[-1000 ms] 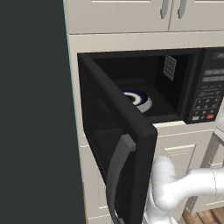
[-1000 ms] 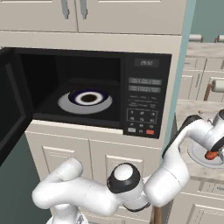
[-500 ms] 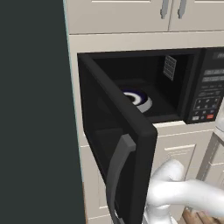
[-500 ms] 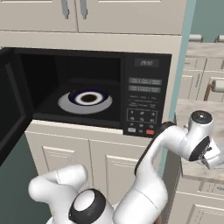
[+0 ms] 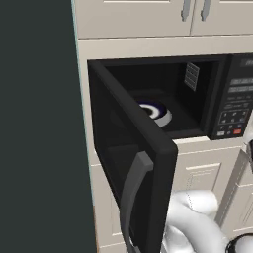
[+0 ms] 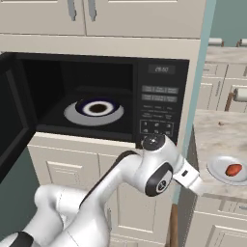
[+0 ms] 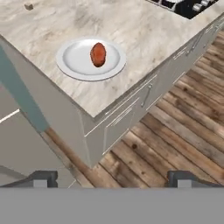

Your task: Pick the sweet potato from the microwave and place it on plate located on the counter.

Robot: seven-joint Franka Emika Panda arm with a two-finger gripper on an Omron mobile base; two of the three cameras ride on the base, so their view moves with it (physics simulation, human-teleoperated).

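The small orange-red sweet potato [image 7: 98, 54] lies on the round white plate [image 7: 74, 61] on the pale marble bench [image 7: 144, 39] — placing looks done. The gripper [image 7: 111, 177] hangs wide open and empty; next, simply retreat clear of the black microwave [image 6: 159, 99].

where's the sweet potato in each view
Left base view: I can't find it there.
Right base view: sweet potato at the far right, on the plate.
Hand view: upper left of centre, on the same plate.
Shared landmark: the marbled counter under the plate.
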